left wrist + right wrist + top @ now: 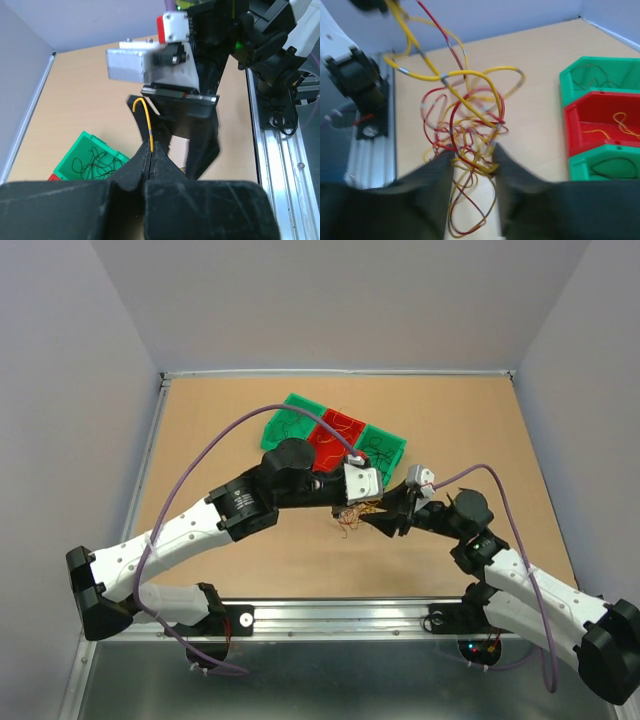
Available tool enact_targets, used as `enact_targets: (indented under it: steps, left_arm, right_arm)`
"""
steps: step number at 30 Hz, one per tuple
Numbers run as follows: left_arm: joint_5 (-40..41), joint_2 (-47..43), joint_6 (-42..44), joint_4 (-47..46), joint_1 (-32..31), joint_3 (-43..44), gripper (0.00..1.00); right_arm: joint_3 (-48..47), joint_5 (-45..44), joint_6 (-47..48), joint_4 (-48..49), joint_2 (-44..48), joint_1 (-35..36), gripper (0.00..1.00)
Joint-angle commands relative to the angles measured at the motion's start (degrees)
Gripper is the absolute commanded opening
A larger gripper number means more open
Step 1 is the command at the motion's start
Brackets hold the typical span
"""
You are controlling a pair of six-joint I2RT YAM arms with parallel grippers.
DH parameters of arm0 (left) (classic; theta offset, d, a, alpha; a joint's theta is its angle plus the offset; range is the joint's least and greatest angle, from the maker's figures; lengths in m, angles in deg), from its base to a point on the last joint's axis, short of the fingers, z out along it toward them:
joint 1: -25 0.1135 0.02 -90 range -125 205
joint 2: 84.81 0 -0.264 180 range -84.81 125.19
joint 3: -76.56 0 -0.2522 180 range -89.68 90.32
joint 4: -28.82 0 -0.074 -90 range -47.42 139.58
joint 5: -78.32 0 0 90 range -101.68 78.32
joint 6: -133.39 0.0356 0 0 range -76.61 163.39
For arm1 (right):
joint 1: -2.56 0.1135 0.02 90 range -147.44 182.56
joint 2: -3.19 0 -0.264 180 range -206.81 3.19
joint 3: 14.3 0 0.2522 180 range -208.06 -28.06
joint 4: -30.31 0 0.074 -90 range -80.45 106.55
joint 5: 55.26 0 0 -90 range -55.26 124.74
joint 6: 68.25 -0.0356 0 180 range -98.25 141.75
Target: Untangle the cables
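The cables are a loose tangle of thin red and yellow wires (465, 125), hanging between my two grippers well above the table; in the top view it is a small clump (350, 516). My left gripper (151, 148) is shut on one yellow wire (146, 117) that curls up out of its tips. My right gripper (472, 155) faces it closely, jaws apart, with the lower part of the tangle in the gap between its fingers (445, 160). In the top view both grippers meet mid-table, the left (368, 506) and the right (386, 520).
Three bins stand in a row behind the grippers: green (295, 423) with black wires, red (338, 435) with yellow wires, green (386, 445) with black wires. They show at the right of the right wrist view (605, 120). A metal rail (340, 615) runs along the near edge.
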Motion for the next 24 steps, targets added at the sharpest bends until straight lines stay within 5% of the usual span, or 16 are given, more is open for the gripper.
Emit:
enact_targets:
  steps: [1, 4, 9, 11, 18, 24]
  left_arm:
    - [3.13, -1.49, -0.69, 0.64, 0.04, 5.98, 0.0]
    - [11.9, -3.51, -1.57, -1.55, 0.3, 7.49, 0.0]
    - [36.7, -8.08, -6.13, -9.02, 4.16, 10.04, 0.0]
    - [42.25, -10.19, -8.24, -13.49, 11.33, 9.52, 0.0]
    - [44.74, -14.59, -13.43, -20.97, 32.27, 3.47, 0.0]
    - [43.85, -14.42, -14.67, -25.2, 38.35, -1.73, 0.0]
  right_arm:
    - [-2.62, -0.66, -0.47, 5.68, -2.32, 0.28, 0.25]
    - [-2.53, -2.78, -0.47, 5.68, -3.29, 0.28, 0.07]
    - [-2.62, 3.26, 0.58, 3.4, -2.33, 0.37, 0.02]
    - [-3.23, 6.61, 1.19, 0.16, -1.18, 0.37, 0.01]
    - [-2.97, 3.9, 1.73, -4.6, 3.65, 0.28, 0.01]
    - [-3.24, 7.32, 1.55, -6.62, 6.37, 0.28, 0.01]
